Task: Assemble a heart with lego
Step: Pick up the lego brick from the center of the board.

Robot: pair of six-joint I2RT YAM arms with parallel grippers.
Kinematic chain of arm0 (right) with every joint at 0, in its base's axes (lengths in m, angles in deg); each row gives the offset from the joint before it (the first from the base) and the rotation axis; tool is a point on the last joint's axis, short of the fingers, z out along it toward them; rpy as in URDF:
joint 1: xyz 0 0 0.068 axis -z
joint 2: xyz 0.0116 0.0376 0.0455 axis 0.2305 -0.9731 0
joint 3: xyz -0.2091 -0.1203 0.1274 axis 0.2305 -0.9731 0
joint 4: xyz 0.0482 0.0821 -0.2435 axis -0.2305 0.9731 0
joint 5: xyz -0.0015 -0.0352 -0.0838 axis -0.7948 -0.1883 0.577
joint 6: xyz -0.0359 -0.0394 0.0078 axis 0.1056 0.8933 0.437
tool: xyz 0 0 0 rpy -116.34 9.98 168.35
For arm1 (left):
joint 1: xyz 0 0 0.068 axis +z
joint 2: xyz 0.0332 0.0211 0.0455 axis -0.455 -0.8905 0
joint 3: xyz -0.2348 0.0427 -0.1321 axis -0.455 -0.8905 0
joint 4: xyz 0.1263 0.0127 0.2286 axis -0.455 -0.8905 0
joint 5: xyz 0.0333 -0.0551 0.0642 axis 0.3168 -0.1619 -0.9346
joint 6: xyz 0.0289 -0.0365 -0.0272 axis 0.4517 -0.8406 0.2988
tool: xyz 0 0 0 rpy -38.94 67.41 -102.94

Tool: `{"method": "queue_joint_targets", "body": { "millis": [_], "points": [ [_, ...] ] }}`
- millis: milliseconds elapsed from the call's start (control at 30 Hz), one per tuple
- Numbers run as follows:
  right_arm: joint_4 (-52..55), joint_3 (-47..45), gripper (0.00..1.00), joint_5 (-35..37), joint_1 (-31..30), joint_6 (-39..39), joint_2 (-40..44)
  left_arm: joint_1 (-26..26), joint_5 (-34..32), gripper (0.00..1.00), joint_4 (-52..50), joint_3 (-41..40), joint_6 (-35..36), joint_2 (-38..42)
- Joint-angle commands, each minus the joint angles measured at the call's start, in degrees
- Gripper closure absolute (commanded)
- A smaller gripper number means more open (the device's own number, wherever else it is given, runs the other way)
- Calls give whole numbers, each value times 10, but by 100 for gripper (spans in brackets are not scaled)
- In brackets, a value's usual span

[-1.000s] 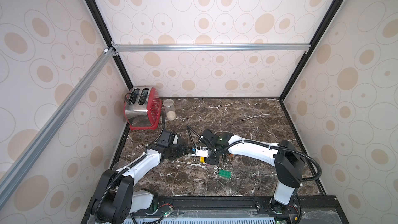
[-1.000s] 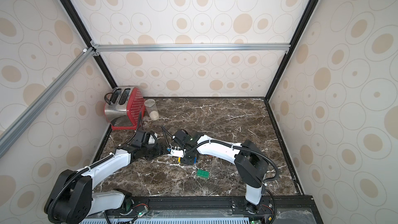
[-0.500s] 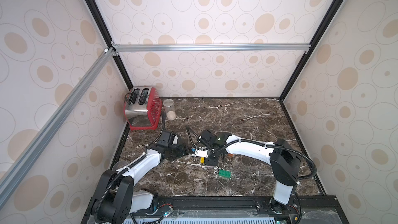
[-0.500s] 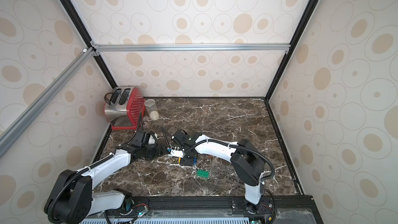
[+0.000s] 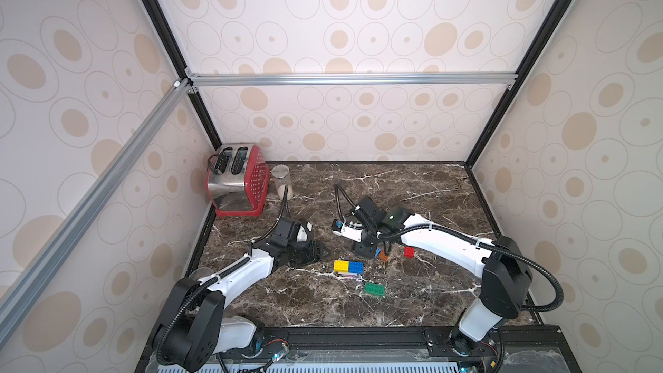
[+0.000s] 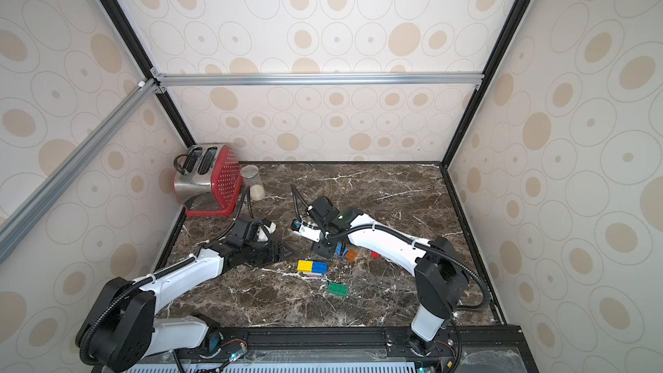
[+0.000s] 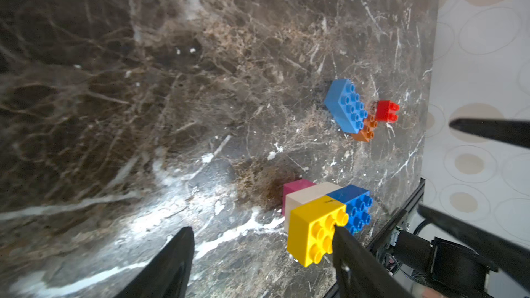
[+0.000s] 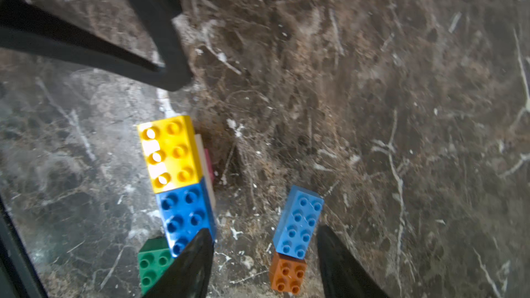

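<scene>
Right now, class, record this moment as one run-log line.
heart stack: partial | loose: blue brick, orange, red, green | left fingers: open | right fingers: open, above blue brick

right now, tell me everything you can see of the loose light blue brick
The light blue brick is a glossy plastic oblong, two rows of four studs, lying flat, studs up, on the marble table. One short end meets the orange brick. The open right gripper hovers well above it.

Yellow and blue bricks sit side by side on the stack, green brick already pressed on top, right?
No. Both top views show the green brick lying on the marble beside the stack, not on it; yellow brick and blue brick are side by side.
</scene>
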Motion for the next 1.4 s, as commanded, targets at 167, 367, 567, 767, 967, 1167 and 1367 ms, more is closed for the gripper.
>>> {"method": "queue_joint_targets", "body": {
  "millis": [167, 367, 567, 767, 967, 1167, 1367],
  "points": [
    [-2, -22, 40, 61, 41, -76, -63, -20, 29, 27, 39, -13, -28, 17],
    [-8, -8, 40, 37, 56, -85, -100, -22, 22, 27, 39, -25, -32, 23],
    [10, 15, 40, 27, 59, -88, -139, -22, 9, 27, 25, -25, -27, 25],
    [28, 40, 43, 36, 59, -103, -161, -22, 4, 27, 23, -24, -26, 20],
    [38, 47, 48, 37, 59, -105, -165, -22, 3, 27, 23, -22, -25, 17],
    [41, 43, 51, 31, 59, -103, -165, -22, 0, 27, 22, -25, -25, 17],
    [36, 45, 55, 18, 59, -105, -174, -22, 0, 27, 22, -26, -25, 17]
  ]
}}
